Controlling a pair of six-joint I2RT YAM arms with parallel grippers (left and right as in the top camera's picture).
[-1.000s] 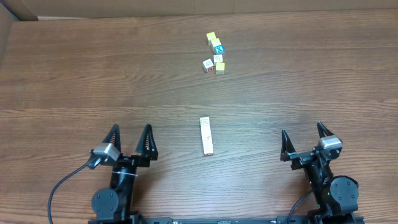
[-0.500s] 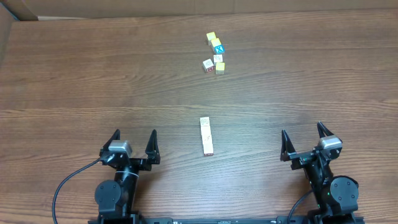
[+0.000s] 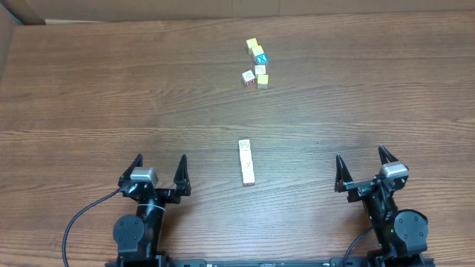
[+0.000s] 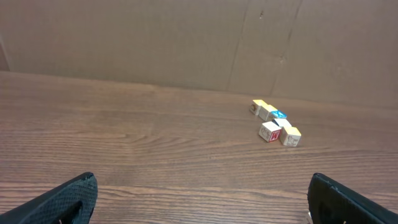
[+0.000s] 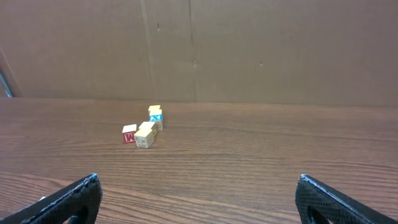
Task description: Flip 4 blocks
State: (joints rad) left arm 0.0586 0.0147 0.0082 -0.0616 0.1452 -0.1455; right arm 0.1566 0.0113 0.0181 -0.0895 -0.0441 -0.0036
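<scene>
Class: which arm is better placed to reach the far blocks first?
Left, narrowly. The blocks lie slightly nearer the left gripper than the right gripper; both are open and empty.

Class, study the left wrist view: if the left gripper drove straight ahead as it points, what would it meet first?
Probably nothing on the table: the left gripper aims left of the block cluster, so the cardboard wall behind looks first, though depth is unclear.

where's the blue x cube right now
Overhead view: the blue X cube sits far across the table, just right of centre, between a pale-yellow cube beyond it and a white cube on its near side.
</scene>
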